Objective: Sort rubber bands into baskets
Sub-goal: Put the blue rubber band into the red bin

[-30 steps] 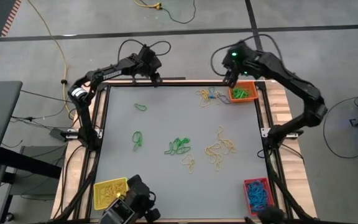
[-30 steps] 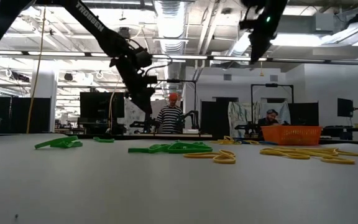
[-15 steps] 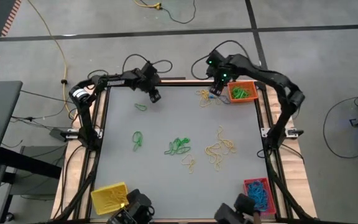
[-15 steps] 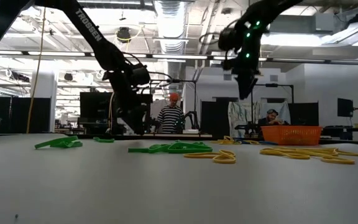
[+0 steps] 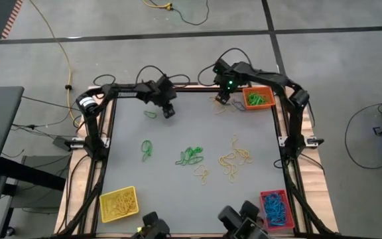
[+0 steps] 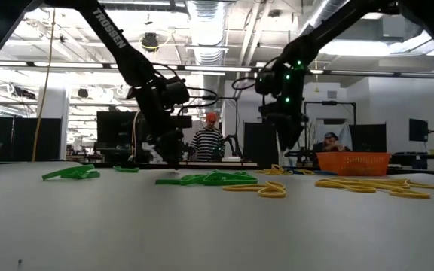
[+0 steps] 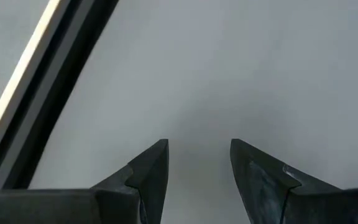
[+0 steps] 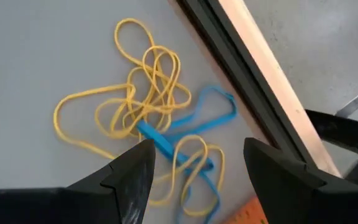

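My right pincer (image 8: 194,171) hangs released over a yellow-and-blue tangle of rubber bands (image 8: 151,134) at the tabletop's (image 5: 178,192) upper right, beside the orange basket (image 5: 258,99). My left pincer (image 7: 197,165), fingers apart and empty, sits upper left of centre near a green band (image 5: 150,113).

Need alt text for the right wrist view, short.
The right gripper, fingers open, hangs over a tangle of yellow rubber bands with a blue rubber band among them on the grey table, beside its dark edge rail.
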### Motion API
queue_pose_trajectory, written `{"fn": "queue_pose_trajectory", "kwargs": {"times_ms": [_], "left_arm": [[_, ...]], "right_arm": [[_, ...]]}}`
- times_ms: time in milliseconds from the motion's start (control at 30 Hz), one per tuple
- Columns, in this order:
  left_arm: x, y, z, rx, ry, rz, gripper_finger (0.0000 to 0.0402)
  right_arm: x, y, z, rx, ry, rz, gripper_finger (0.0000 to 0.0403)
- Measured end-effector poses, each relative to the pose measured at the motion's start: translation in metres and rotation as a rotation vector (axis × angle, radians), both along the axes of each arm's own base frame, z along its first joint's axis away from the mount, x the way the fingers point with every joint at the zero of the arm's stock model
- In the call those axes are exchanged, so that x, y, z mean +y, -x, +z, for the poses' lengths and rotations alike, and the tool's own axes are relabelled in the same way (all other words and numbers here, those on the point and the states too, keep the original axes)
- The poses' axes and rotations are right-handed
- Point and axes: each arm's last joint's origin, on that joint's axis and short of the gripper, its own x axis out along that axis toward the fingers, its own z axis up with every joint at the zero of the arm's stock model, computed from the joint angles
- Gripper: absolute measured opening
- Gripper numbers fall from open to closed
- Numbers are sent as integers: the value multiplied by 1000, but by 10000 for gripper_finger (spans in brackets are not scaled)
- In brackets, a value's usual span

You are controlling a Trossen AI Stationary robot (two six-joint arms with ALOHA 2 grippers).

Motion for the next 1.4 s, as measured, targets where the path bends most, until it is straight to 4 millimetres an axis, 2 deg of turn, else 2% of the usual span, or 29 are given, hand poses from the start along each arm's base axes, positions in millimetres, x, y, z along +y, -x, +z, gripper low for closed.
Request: {"fn": "queue_pose_trajectory", "kwargs": {"times_ms": [167, 400, 600, 767, 867, 933, 1167, 1300, 1400], "left_arm": [[-13, -11, 0, -3, -2, -45, 163], [-32, -27, 1, -11, -20, -127, 163], [-39, -40, 5, -77, -71, -165, 163], [-41, -42, 6, -87, -79, -174, 163], [-41, -42, 6, -87, -79, -174, 163], [-41, -42, 6, -87, -81, -173, 163], [-41, -42, 6, -90, -77, -158, 163], [-41, -42, 6, -89, -67, -146, 163], [-41, -42, 6, -90, -66, -145, 163]], "right_arm": [[-7, -1, -17, -67, 41, -40, 276], [-13, 17, -37, -68, 14, -118, 276], [-17, 25, -60, -163, 44, -162, 276], [-17, 24, -64, -207, 41, -165, 268], [-17, 23, -64, -210, 42, -161, 240], [-17, 23, -63, -214, 41, -160, 206], [-16, 24, -63, -195, 41, -112, 25], [-12, 26, -57, -179, 29, -102, 24], [-8, 30, -42, -184, 40, -88, 21]]}}
